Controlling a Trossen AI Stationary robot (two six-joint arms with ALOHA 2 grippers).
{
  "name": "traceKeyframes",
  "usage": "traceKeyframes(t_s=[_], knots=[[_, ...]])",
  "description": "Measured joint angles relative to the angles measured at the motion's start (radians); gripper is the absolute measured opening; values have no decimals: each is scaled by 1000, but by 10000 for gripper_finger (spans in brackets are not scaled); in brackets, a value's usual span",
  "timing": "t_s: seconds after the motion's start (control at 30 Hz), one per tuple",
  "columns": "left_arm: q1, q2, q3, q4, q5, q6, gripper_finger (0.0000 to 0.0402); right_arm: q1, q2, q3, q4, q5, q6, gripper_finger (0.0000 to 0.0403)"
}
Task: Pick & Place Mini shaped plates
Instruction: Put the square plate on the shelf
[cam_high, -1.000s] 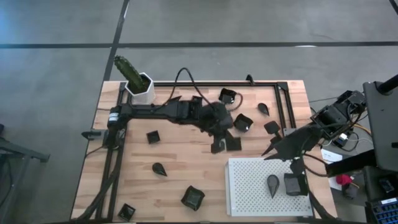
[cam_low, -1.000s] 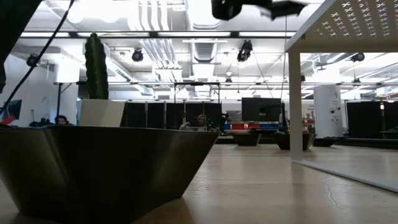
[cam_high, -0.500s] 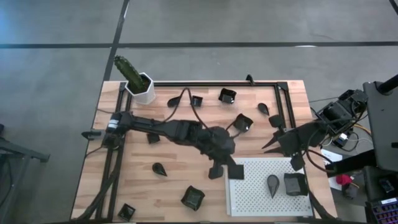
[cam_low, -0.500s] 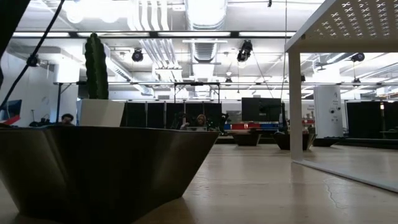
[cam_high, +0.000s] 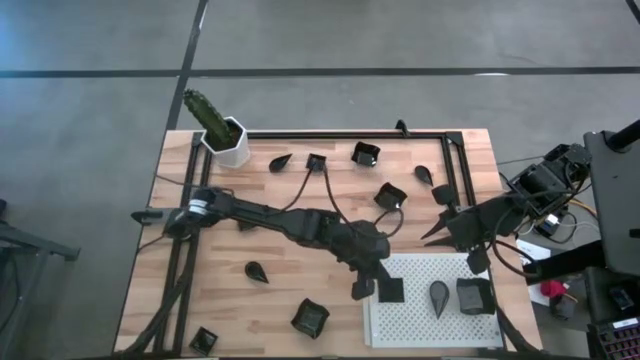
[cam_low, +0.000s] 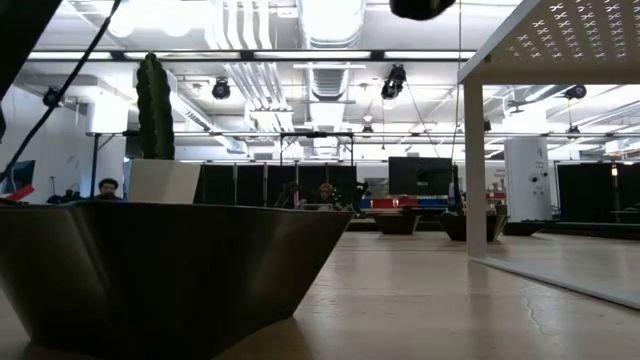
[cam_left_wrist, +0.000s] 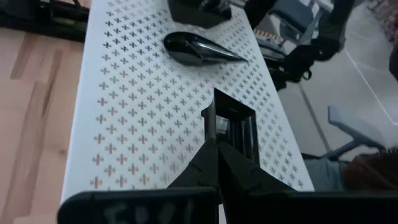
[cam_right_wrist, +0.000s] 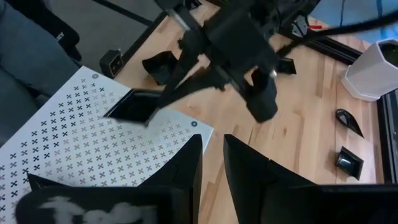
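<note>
The left tool (cam_high: 385, 288) has been carrying the small black square plate with raised rim (cam_high: 391, 290) off the wooden tabletop (cam_high: 280, 270) and is now pinching its rim shut-fingered above the white perforated square tray (cam_high: 420, 320), near that tray's left edge. The glossy dish is hanging roughly level. The right tool (cam_high: 432, 235) is waiting partly open, empty, beside the tray's far corner.
</note>
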Motion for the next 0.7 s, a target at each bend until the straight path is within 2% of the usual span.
traceKeyframes(t_s=[0.4, 0.7], knots=[[2, 74, 0, 47, -1, -64, 0, 0, 0, 0, 0, 0, -8, 61], [6, 77, 0, 54, -8, -55, 0, 0, 0, 0, 0, 0, -5, 61]])
